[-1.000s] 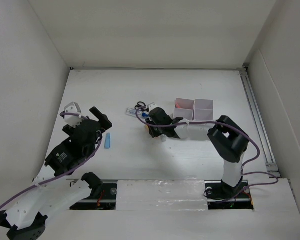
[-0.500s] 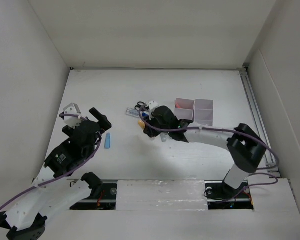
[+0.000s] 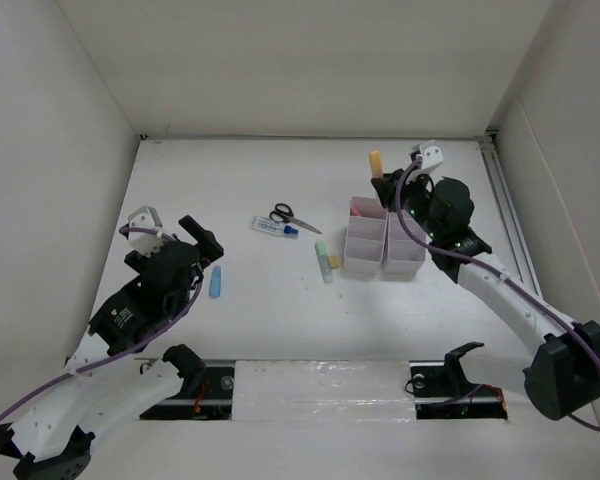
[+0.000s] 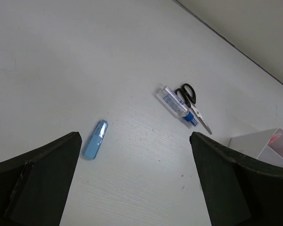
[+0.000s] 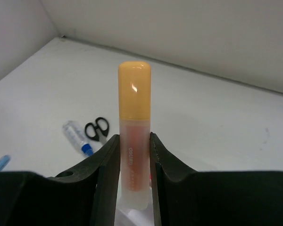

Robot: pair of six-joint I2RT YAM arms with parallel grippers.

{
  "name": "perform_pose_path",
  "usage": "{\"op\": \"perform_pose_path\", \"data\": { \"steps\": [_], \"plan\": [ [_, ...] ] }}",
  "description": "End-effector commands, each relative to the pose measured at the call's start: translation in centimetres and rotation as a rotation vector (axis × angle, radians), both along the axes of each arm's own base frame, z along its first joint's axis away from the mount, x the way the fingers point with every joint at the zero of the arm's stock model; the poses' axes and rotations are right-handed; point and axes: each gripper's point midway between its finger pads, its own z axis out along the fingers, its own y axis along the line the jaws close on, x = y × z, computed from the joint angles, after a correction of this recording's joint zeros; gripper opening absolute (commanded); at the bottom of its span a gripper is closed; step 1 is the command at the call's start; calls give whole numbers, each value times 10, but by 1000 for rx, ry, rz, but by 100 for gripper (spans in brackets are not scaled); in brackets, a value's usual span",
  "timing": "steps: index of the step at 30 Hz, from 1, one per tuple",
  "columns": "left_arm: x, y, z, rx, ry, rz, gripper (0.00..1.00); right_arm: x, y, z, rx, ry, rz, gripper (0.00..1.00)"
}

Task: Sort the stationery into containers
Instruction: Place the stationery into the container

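My right claw (image 5: 133, 141) grips the orange highlighter (image 5: 134, 94) upright near the organiser (image 3: 364, 262); my left claw (image 4: 134, 136) gapes wide, empty.

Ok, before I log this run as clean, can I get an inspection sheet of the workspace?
Surface: white table, no spills seen.
Job's things: orange highlighter held upright near organiser; green highlighter, scissors, blue-capped tube, blue marker lying on table.
Clutter: nothing seen.
Grippers: left gripper open, empty; right gripper shut on orange highlighter.
Cables: purple cables along both arms.
Surroundings: white walls on three sides.
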Motion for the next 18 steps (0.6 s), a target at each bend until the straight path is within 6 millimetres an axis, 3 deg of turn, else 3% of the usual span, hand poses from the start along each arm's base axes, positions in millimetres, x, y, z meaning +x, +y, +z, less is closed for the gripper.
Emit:
{"op": "perform_pose_path", "data": {
  "steps": [1,7,13,14,16,18],
  "plan": [
    [3,-1,5,-5,-23,-6,100,3,-30,29,-8,-160,-51,0],
    [2,-3,4,-6,-26,-18,100,6,-74,31,-17,-291,-109,0],
    [3,-6,4,-9,-26,-37,100,11,-88,12,-43,-308,-49,0],
    [3,-6,1,5,-17,-40,100,10,-91,16,-48,-352,-28,0],
    [3,-6,2,-1,-24,-40,100,7,-92,4,-37,-354,9,0],
    [3,-8,2,4,-20,-52,100,5,-95,8,-31,-392,45,0]
  ]
}}
